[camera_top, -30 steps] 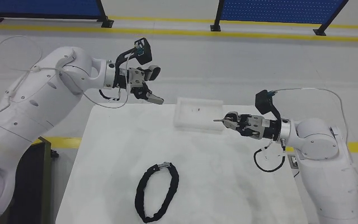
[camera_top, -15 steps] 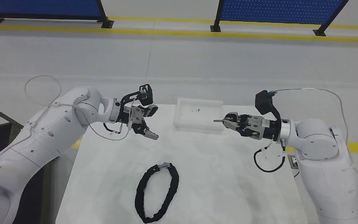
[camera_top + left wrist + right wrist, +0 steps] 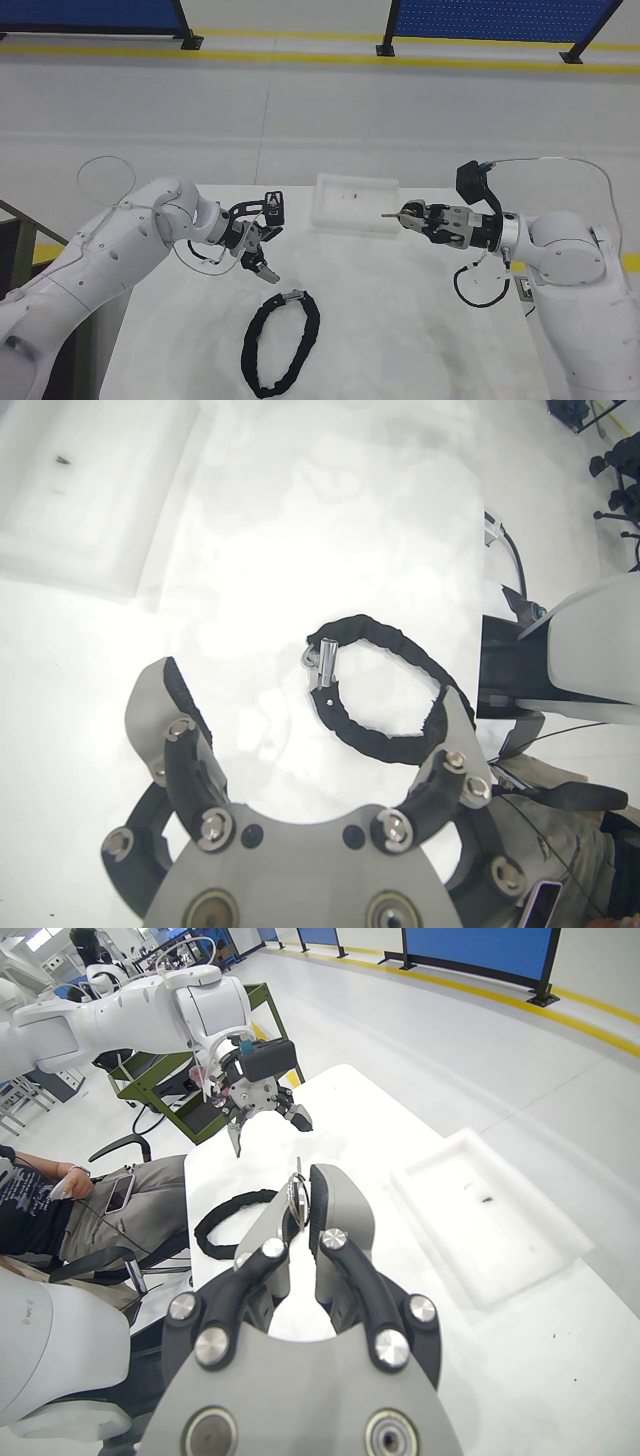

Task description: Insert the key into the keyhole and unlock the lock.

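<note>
Your white left arm (image 3: pixel 130 235) at nine o'clock and right arm (image 3: pixel 560 250) at three trail thin cables (image 3: pixel 540 158); grey fingers (image 3: pixel 147 710) carry black ribbed pads (image 3: pixel 182 695) and silver screws (image 3: pixel 212 1340)

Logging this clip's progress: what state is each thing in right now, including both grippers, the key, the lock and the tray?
Right gripper: shut on the key.
Key: held off the table, not in the lock.
Lock: closed loop lying flat, silver cylinder joining its ends, keyless.
Left gripper: open, holding nothing, over the table beside the lock.
Tray: flat at the table's far edge.
</note>
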